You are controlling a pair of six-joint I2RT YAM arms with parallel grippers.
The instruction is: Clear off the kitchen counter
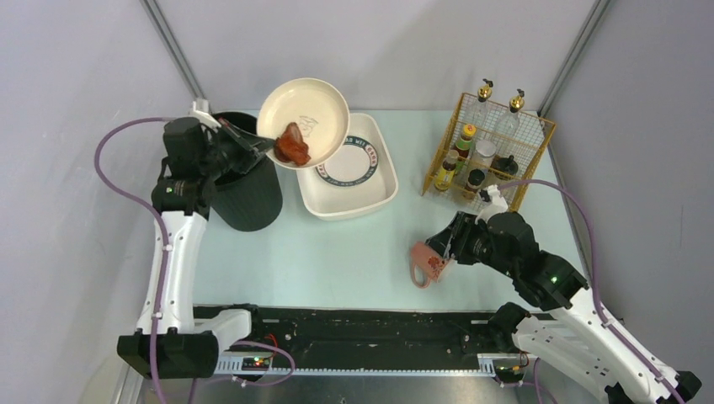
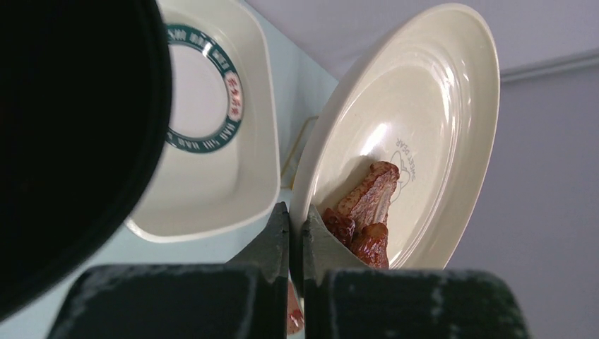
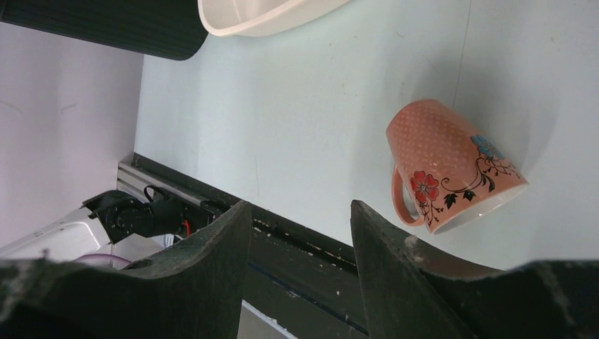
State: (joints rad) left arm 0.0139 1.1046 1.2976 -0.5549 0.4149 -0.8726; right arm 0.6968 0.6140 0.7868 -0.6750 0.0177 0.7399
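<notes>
**Over the far left corner, a plate held up; near the front, a mug below open fingers**

Along the near edge of the kitchen counter (image 1: 337, 252) runs the black rail (image 1: 362, 324), with an arm base at each end. Toward the near right of this pale green worktop, the right gripper (image 3: 300, 208) hangs well above the surface with its jaws moderately wide and nothing between them. The pink flowered mug (image 3: 452, 166) appears to lie on its side well below those fingers, handle toward the near edge; no fingertip touches it.

Further back, left of the middle, the white tub (image 1: 370, 189) sits on the counter with a green-ringed plate (image 1: 349, 160) lying flat inside. A black ribbed bin (image 1: 248, 189) stands at the tub's left.

Above the gap between bin and tub, the left gripper (image 2: 297, 219) is clamped tight on the rim of a cream plate (image 2: 424, 127), which is steeply tilted. A piece of browned meat (image 2: 367, 212) rests at the plate's low side, right by the fingers.

At the far right corner stands a yellow wire rack (image 1: 488, 151) of bottles.
</notes>
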